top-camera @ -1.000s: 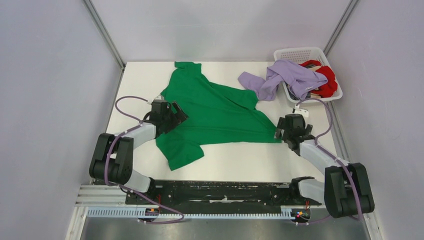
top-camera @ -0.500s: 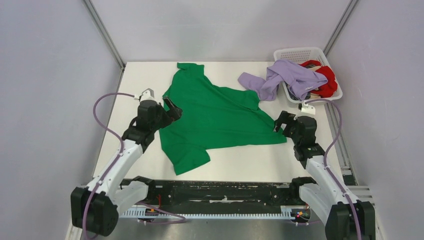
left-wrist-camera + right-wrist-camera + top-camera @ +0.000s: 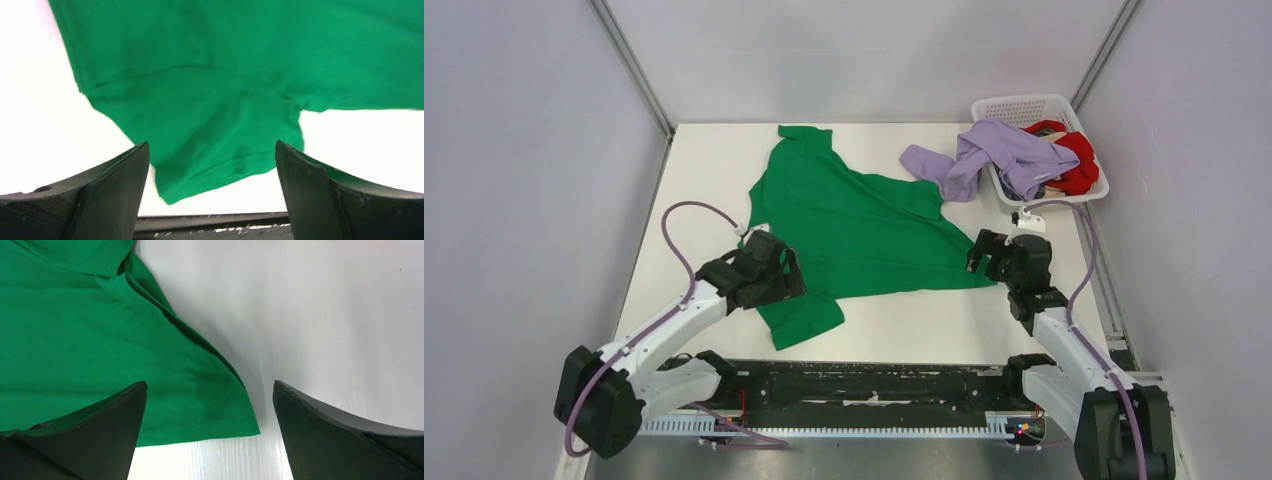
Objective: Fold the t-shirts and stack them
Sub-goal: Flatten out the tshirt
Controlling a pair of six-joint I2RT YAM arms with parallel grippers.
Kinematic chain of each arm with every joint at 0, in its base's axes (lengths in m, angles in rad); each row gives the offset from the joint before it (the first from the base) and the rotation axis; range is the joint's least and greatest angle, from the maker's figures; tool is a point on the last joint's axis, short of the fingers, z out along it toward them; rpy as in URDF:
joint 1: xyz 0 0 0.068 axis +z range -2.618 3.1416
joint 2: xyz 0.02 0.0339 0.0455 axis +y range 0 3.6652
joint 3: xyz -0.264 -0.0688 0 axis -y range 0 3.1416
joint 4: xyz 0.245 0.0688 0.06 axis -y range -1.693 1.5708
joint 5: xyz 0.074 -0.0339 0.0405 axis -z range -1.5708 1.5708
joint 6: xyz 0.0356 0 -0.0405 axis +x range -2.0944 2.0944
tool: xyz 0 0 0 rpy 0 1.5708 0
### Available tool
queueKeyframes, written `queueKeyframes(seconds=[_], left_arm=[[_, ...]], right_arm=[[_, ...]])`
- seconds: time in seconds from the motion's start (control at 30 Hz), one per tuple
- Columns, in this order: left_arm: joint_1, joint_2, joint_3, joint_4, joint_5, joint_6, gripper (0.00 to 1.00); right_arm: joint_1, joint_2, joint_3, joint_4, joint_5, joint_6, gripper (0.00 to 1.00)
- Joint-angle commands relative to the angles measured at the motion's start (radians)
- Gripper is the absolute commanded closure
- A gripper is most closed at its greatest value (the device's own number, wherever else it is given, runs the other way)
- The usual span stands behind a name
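The green t-shirt (image 3: 854,225) lies spread and wrinkled across the middle of the white table (image 3: 704,170), with one sleeve reaching toward the near edge. The left hand (image 3: 786,272) hovers over that near sleeve, its fingers spread wide and gripping nothing. The right hand (image 3: 980,254) is at the shirt's right hem corner, also wide apart and empty. In the far right corner a white lattice basket (image 3: 1024,105) holds the red t-shirt (image 3: 1079,160). The lavender t-shirt (image 3: 994,150) drapes over the basket's left rim and spills onto the table, ending just beside the green shirt's far right edge.
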Motion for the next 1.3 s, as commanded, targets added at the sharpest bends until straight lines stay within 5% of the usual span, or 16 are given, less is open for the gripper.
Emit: queueKeyframes(seconds=[0.0, 0.9, 1.27], left_arm=[[-0.087, 0.086, 0.089, -0.188, -0.146, -0.085, 0.00], [-0.134, 0.001, -0.059, -0.250, 0.004, -0.246, 0.00], [-0.172, 0.070, -0.103, -0.155, 0.007, -0.283, 0.14]], right_arm=[[-0.001, -0.038, -0.010, 0.021, 0.032, -0.027, 0.02], [0.000, -0.100, -0.038, 0.042, 0.075, -0.026, 0.02], [0.000, -0.100, -0.040, 0.045, 0.092, -0.021, 0.02]])
